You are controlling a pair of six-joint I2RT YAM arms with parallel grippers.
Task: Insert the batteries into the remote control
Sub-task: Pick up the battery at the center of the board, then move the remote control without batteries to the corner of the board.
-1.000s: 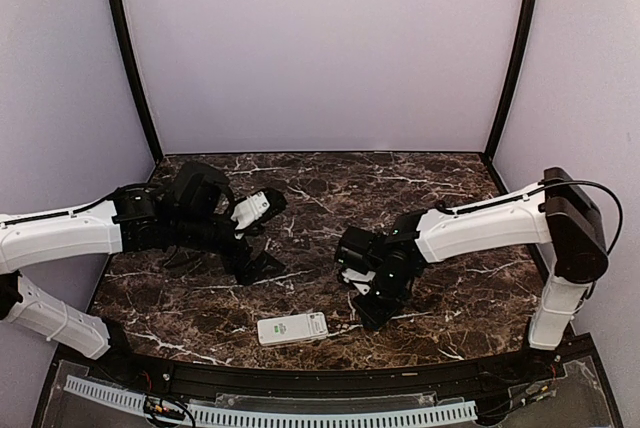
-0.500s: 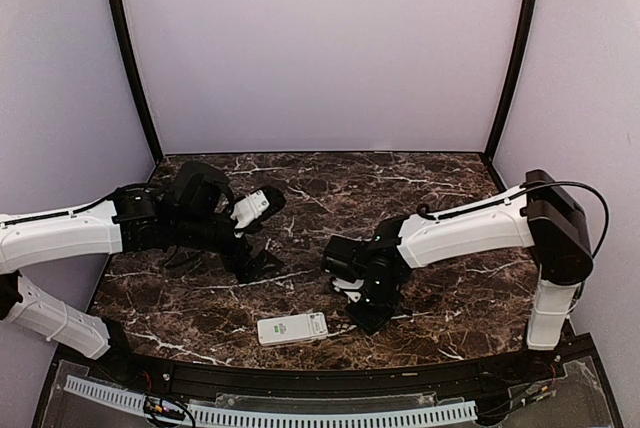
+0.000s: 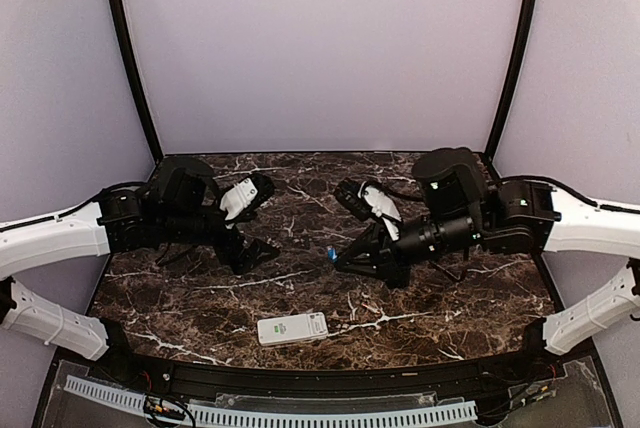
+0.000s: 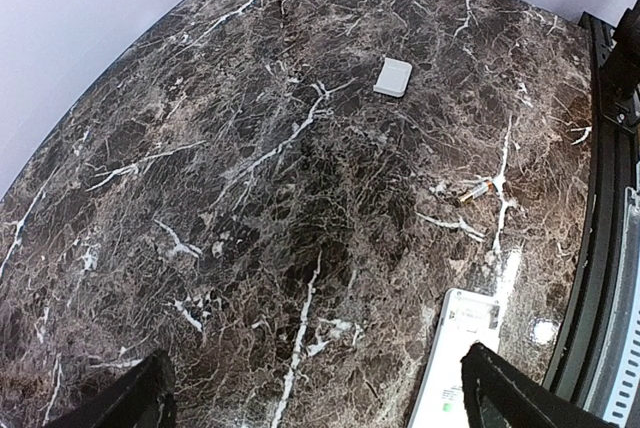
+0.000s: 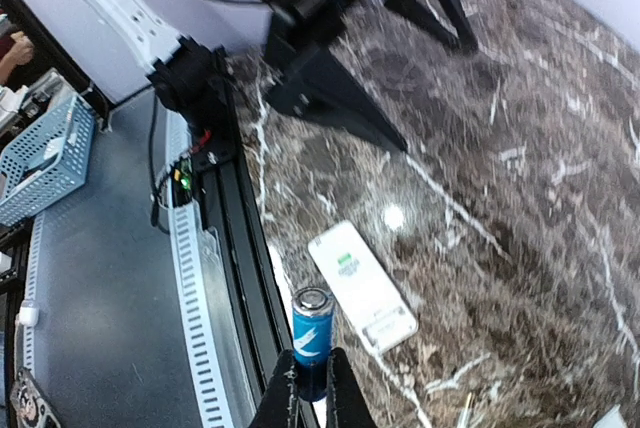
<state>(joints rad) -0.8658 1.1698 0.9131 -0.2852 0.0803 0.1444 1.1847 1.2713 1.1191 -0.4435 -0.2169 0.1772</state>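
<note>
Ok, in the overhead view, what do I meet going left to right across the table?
First the left hand, open → remote, near the front edge → battery → right hand, shut on the battery.

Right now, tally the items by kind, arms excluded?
Remote control: 1
Battery, in the right gripper: 1
White cover plate: 1
Slim unclear object, maybe a battery: 1
Total: 4
</note>
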